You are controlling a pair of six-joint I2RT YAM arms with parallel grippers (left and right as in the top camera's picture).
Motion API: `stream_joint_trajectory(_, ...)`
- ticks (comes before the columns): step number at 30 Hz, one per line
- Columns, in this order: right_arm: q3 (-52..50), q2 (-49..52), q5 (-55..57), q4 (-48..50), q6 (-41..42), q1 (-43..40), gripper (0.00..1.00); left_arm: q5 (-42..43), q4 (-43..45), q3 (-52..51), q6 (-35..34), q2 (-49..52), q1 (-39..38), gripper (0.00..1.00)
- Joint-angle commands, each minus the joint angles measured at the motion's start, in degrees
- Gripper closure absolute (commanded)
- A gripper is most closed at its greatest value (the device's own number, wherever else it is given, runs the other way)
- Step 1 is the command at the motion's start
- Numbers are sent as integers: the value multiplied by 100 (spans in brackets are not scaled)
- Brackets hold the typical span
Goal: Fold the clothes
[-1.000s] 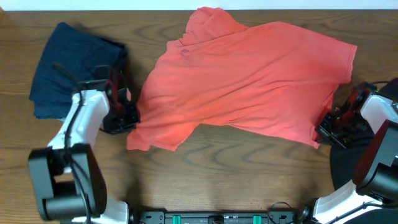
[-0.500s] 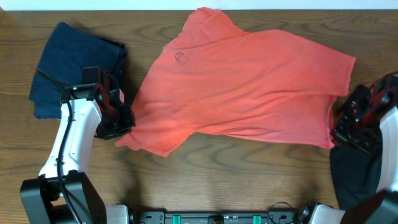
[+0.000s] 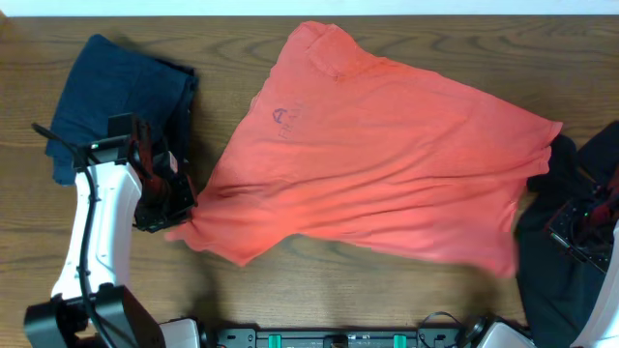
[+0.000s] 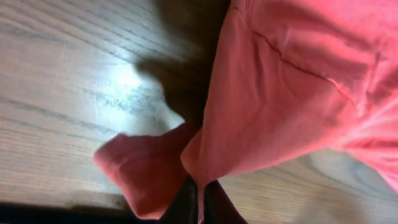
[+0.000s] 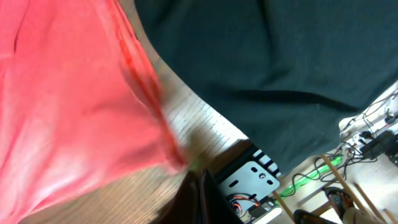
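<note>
The shirt [image 3: 387,174] is pinched by the left gripper [image 4: 200,198]; the right gripper is closed. The shirt's dark emblem [image 3: 281,116] is unreadable.

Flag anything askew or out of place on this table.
The coral T-shirt lies skewed diagonally across the table, wrinkled rather than squared up. Its lower-left corner is pinched in the left gripper, which bunches the cloth there. Nothing looks torn or spilled.
</note>
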Motion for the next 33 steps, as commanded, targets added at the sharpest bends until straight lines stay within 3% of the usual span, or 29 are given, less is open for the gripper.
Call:
stream_joint_trajectory(1,83,-57,7,31,22,-63,75,-96,-144,133,15,-236,33,94)
stream_joint_trajectory(3,83,-57,-33,188,26,-63,70,-92,-212,133,13,-304,33,86)
stream_joint_trajectory(4,83,-57,-131,273,26,-63,67,-92,-212,133,13,-328,26,73)
stream_joint_trajectory(5,83,-55,-291,367,26,-63,66,-90,-203,133,13,-352,26,66)
stream_joint_trajectory(8,79,-15,-1010,957,17,-52,60,87,-33,133,13,-385,26,59)
stream_joint_trajectory(12,79,109,-2065,1891,-107,57,59,831,546,133,170,-385,-7,59)
stream_joint_trajectory(15,79,184,-2667,2358,-210,195,58,1556,1366,133,446,-365,-223,76)
stream_joint_trajectory(25,79,186,-2802,2470,-210,474,58,1248,4597,133,964,977,-1751,80)
stream_joint_trajectory(33,72,186,-2800,2175,-210,472,60,1067,6822,133,911,2546,-1821,80)
